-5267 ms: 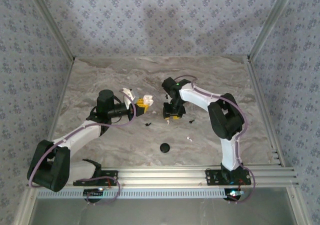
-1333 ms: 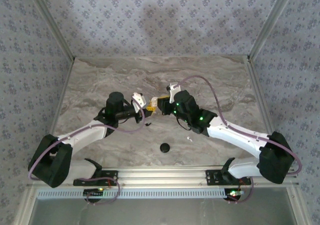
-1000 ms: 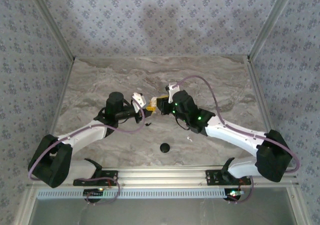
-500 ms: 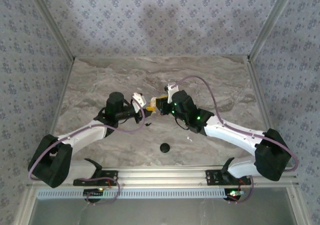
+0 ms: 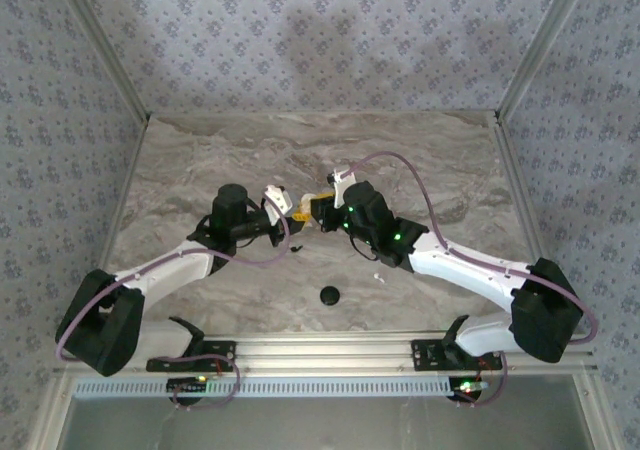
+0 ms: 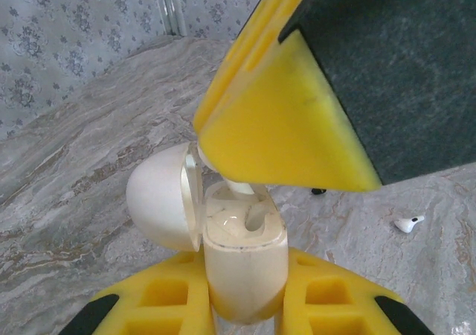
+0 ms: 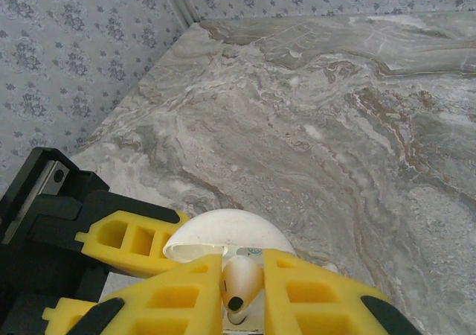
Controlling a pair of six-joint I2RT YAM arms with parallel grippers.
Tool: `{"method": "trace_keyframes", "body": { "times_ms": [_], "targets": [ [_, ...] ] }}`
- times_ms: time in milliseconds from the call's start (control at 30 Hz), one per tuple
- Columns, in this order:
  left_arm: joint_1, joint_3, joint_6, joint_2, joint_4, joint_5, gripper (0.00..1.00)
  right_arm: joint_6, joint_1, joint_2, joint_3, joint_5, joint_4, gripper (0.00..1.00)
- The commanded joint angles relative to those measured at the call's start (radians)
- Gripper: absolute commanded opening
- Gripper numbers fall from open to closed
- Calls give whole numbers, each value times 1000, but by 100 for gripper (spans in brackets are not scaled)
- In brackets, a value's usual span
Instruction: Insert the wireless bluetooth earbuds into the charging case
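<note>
Since the charging case [image 6: 245, 249] is tiny and would skate around on the marble table [image 7: 357, 126], we've got the left gripper [image 5: 291, 211] clamped on its lower body. It holds the case upright off the surface, with the lid [image 6: 158, 197] flipped open toward the left of the left wrist frame. That leaves the wells facing up.

Our right gripper [image 5: 318, 206] is pinched shut on one white earbud [image 7: 242, 279], right over the case mouth at the bottom centre of the right wrist frame. From the left wrist view the bud's end looks like it's dipping into the far well, though the yellow finger hides how deep.

The two grippers meet nose to nose in the middle of the top view, which we reckon is the whole point: one steadies, the other feeds.

Another white earbud [image 6: 409, 222] lies loose on the table at the right edge of the left wrist frame. A black disc [image 5: 329, 294] sits lower centre in the top view, well apart from the action.

We'd call this the seating step for this bud. The risk is it catching on the rim.
</note>
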Motion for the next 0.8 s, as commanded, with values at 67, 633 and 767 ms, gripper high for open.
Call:
{"method": "trace_keyframes", "body": {
  "times_ms": [67,633,767],
  "targets": [
    [-6,29,12,-29,33,2,15,15,11,29,44,-49,3,21],
    [-7,16,17,-39,48,2,15,46,3,35,63,-58,-20,25],
    [-7,12,12,-41,58,-4,15,53,1,35,65,-64,-22,29]
  ]
}}
